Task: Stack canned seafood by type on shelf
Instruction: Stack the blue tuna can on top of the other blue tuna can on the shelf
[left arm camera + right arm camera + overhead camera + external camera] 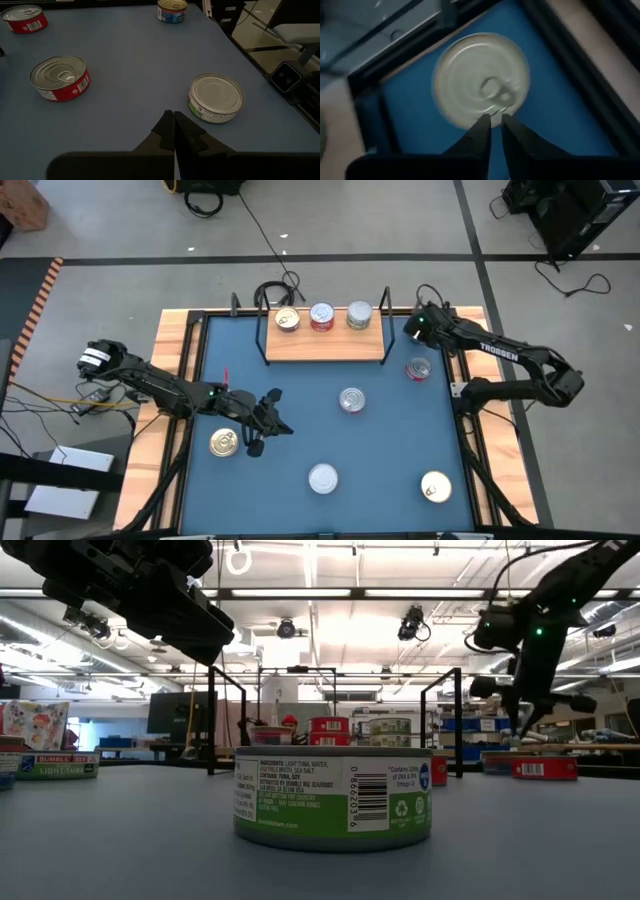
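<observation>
The shelf (325,345) stood at the far middle of the blue table (300,405), with tins in a row along its far edge: a gold-lidded tin (287,320) on the left, two stacked red-sided tins (321,316) in the middle and two stacked silver-lidded tins (359,315) on the right.

6 more tins lay loose on the table. A red tin (418,368) sat just right of the shelf's right end, close to the table's right frame. A silver-topped tin (351,400) rested near the table's middle. A plain-lidded tin with a green label (323,478) lay in the near middle, a gold tin (435,487) at the near right and another gold tin (224,442) at the near left.

The left gripper (272,412) hovered left of centre, its fingers (174,134) pressed fully together and holding nothing; the green-label tin lay just beyond its tips in the left wrist view.

The right gripper (495,120) hung above the sixth tin, in the table's far right corner, pointing down at its lid. Its fingers stood a narrow slit apart and gripped nothing.
</observation>
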